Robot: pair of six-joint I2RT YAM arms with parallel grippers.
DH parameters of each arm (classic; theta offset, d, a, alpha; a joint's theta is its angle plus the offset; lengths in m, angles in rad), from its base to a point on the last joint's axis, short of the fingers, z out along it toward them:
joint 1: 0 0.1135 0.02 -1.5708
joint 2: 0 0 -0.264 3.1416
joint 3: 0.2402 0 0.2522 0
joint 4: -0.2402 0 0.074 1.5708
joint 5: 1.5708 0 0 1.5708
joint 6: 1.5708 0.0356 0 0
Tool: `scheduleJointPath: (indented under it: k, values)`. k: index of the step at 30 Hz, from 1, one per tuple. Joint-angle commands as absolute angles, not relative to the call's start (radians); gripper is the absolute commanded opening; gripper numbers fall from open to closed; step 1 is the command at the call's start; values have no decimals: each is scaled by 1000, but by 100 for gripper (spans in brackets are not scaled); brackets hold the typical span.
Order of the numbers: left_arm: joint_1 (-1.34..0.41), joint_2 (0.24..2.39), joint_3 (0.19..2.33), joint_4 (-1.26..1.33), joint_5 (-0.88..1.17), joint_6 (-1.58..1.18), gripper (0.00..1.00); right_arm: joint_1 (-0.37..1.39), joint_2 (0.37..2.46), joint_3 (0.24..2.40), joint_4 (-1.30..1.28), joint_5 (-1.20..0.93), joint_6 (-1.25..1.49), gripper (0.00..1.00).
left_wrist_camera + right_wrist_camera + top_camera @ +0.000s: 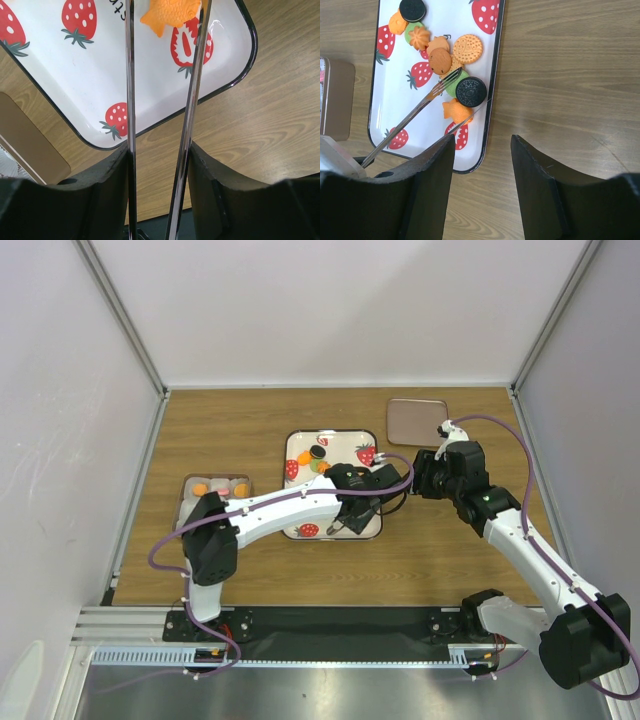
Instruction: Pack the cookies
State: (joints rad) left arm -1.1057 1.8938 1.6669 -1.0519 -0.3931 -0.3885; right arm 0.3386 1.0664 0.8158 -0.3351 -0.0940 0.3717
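Wood-grain table (220, 430) carries a white strawberry-print tray (343, 443) at its middle. A small tin (183, 490) sits to the left and a brown lid (417, 420) at the far right. Most of the cookies (440, 57) lie in a loose cluster on the far half of the tray: orange ones, some green, and two black. A few more, orange and pink, sit in the tin.

From the near left, the left arm stretches diagonally across the tray's near half and hides part of it from above. The left gripper (160, 155) is clamped on a pair of metal tongs (415, 112), which point toward the far side. Their tips reach past an orange fish-shaped cookie (455, 110) and straddle a black cookie (471, 91) just beside it. One tip rests over a green cookie. Whether the tongs actually pinch the black cookie is hard to tell, since the left wrist view cuts their tips off at the top edge.

The right arm bends in from the near right. The right gripper (482, 145) hangs over bare wood just right of the tray, its fingers spread apart and holding nothing.
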Motion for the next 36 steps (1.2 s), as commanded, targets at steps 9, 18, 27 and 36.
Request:
scheduleJointPath:
  k: [9, 18, 27, 36]
  values:
    - [-1101, 1902, 1703, -1040, -416, -365, 50, 342, 1063, 825, -324, -89, 356, 54]
    - [-1092, 1894, 1680, -1022, -411, -364, 50, 342, 1063, 825, -324, -92, 356, 54]
    - [-1086, 1888, 1657, -1012, -396, -371, 49, 342, 1063, 824, -322, -92, 356, 54]
    - [-1077, 1871, 1625, -1003, -393, -373, 49, 342, 1065, 825, -322, -94, 356, 54]
